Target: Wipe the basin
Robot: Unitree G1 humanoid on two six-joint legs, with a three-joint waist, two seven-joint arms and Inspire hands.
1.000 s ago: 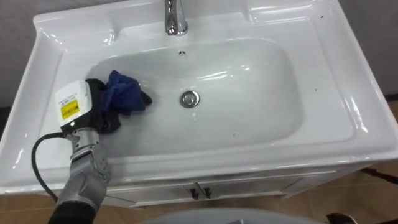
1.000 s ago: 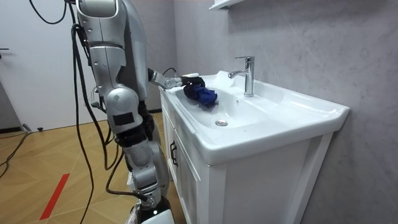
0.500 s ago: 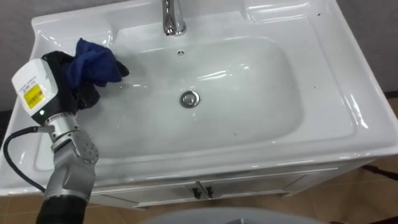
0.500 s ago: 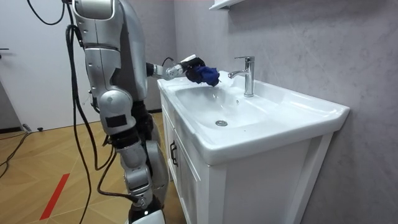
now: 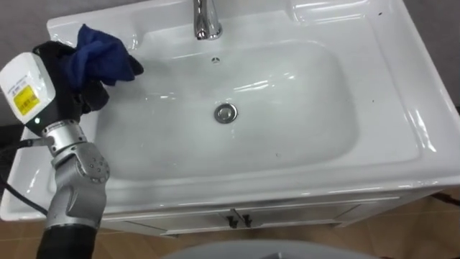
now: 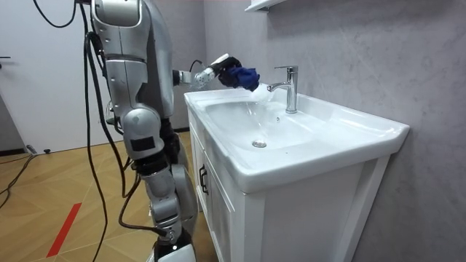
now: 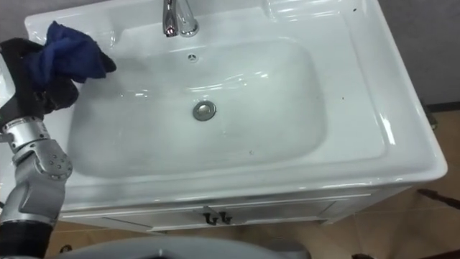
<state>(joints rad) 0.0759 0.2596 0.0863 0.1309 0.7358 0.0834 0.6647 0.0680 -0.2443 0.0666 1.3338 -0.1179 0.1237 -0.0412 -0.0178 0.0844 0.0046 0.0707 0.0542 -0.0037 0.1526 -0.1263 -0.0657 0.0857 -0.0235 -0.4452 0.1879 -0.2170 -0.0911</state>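
A white basin (image 5: 388, 122) (image 7: 359, 122) (image 6: 349, 135) lies below me, with a drain (image 5: 226, 113) (image 7: 205, 110) in the middle of its bowl. My left hand (image 5: 75, 75) (image 7: 43, 79) (image 6: 220, 71) is shut on a dark blue cloth (image 5: 100, 61) (image 7: 70, 52) (image 6: 240, 76). Hand and cloth hang above the basin's back left corner, clear of the bowl. In the room view I stand upright at the cabinet's front, left arm raised.
A chrome tap (image 5: 207, 20) (image 7: 178, 18) (image 6: 288, 87) rises at the back rim, right of the cloth. The basin sits on a white cabinet with door handles (image 5: 235, 220) at its front. A grey wall stands behind.
My left hand has lifted the blue cloth out of the bowl's left side, up and back to above the rear left corner. The head camera shifted slightly.
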